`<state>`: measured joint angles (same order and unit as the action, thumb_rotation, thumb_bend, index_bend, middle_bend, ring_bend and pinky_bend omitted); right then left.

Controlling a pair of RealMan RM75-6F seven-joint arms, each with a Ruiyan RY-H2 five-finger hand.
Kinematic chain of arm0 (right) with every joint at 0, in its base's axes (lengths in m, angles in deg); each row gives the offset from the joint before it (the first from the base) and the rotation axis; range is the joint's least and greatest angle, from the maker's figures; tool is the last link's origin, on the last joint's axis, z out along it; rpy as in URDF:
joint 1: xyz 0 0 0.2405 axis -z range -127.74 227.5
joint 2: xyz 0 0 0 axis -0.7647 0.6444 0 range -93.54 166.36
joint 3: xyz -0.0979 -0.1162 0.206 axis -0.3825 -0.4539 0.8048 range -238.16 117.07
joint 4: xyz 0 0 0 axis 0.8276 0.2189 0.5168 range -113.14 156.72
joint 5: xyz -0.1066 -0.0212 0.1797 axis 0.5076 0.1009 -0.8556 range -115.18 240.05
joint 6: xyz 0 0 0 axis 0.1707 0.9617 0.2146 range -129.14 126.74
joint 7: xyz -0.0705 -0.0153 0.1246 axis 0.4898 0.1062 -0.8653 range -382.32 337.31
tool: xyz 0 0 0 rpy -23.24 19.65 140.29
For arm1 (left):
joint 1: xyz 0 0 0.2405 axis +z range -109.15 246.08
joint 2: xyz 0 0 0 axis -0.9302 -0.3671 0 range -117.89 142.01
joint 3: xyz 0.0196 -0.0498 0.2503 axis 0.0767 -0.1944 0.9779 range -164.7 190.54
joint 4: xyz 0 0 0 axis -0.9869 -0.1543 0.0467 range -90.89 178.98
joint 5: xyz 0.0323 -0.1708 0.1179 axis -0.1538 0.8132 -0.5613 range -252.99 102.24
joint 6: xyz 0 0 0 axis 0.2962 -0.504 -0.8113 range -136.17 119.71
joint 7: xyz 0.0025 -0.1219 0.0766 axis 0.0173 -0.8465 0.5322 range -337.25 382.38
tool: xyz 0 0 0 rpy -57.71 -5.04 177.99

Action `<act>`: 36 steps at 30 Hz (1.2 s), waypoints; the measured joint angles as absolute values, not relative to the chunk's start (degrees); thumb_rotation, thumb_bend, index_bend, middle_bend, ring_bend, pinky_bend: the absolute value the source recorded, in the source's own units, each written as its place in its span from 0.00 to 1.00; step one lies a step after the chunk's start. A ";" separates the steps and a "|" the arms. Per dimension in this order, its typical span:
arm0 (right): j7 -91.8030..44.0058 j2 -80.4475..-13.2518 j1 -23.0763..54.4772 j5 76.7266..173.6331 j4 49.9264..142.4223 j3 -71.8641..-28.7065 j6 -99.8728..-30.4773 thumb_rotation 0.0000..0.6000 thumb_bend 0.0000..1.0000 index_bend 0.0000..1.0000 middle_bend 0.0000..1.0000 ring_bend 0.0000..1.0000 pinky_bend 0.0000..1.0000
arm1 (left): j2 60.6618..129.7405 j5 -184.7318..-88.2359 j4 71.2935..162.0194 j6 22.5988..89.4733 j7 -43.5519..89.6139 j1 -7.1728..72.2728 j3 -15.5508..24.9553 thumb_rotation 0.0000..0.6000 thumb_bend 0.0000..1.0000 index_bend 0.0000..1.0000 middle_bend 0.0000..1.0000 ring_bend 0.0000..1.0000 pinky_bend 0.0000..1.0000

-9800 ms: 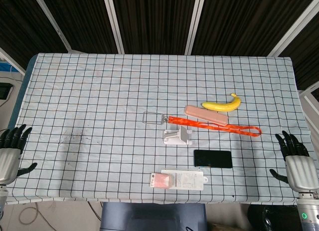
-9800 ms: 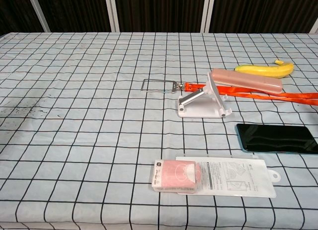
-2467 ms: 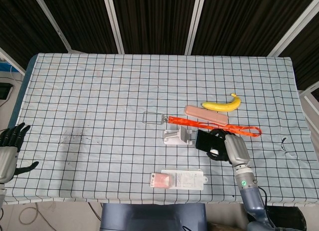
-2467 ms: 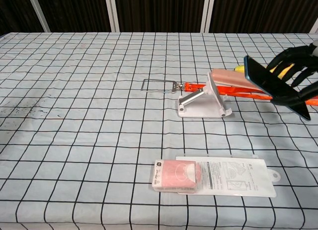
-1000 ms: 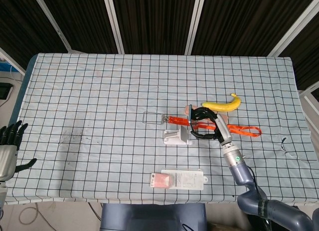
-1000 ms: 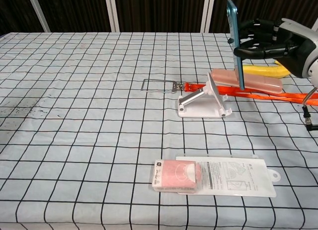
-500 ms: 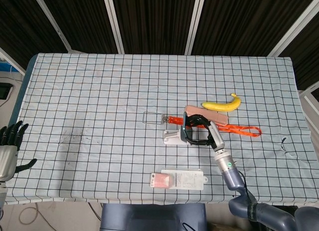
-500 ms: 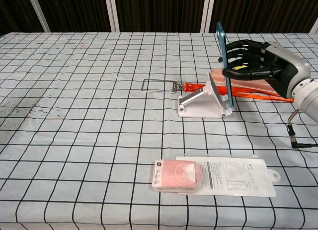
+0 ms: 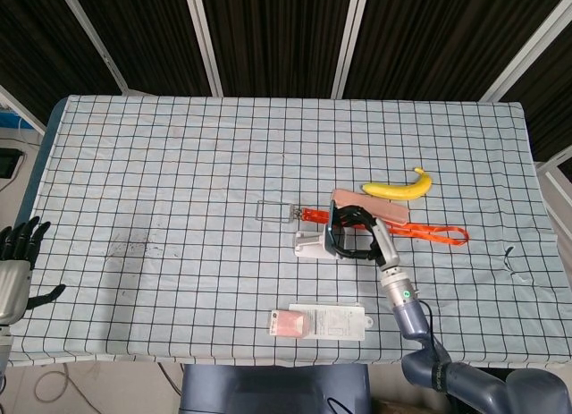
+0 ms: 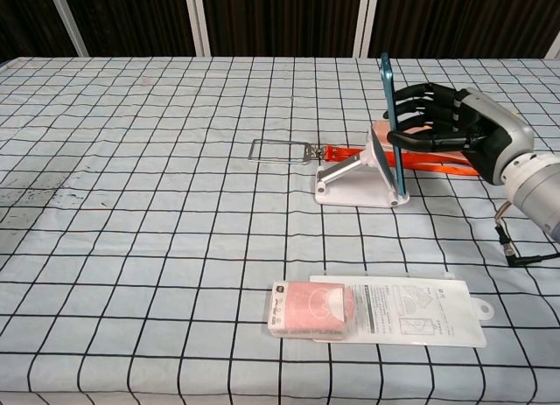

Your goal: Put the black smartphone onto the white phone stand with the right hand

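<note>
Right of centre, the right hand (image 10: 451,125), fingers clamped on the upright black smartphone (image 10: 391,129), seats it against the white phone stand (image 10: 359,182); letting go comes next.

Open checked cloth spreads left of the white phone stand (image 10: 359,179) and along the far edge. Just behind the stand, the orange lanyard (image 10: 437,165), pink case (image 9: 368,204) and banana (image 9: 398,188) crowd the far right. Nearer, the packaged box (image 10: 376,310) lies clear of the hand's approach, with bare cloth between.
</note>
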<state>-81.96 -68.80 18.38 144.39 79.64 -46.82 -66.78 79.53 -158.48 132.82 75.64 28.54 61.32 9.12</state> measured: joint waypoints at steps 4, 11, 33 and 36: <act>-82.68 -69.11 18.21 144.22 78.87 -46.82 -66.76 1.00 0.72 0.61 0.54 0.41 0.37 | 79.55 -158.42 132.82 75.59 28.62 61.32 9.12 1.00 0.00 0.00 0.00 0.00 0.00; -82.59 -69.74 18.30 144.01 79.01 -47.03 -67.12 1.00 0.72 0.61 0.54 0.41 0.37 | 79.53 -158.32 132.89 75.60 28.55 61.32 9.05 1.00 0.00 0.00 0.00 0.00 0.00; -79.30 -70.38 18.68 144.30 79.71 -48.12 -68.05 1.00 0.25 0.46 0.40 0.27 0.28 | 79.32 -158.35 132.92 75.60 27.46 61.32 8.95 1.00 0.00 0.00 0.00 0.00 0.00; -78.38 -70.18 18.78 144.17 80.29 -48.40 -67.69 1.00 0.20 0.44 0.38 0.25 0.27 | 79.28 -158.36 133.00 75.59 27.26 61.34 8.96 1.00 0.00 0.00 0.00 0.00 0.00</act>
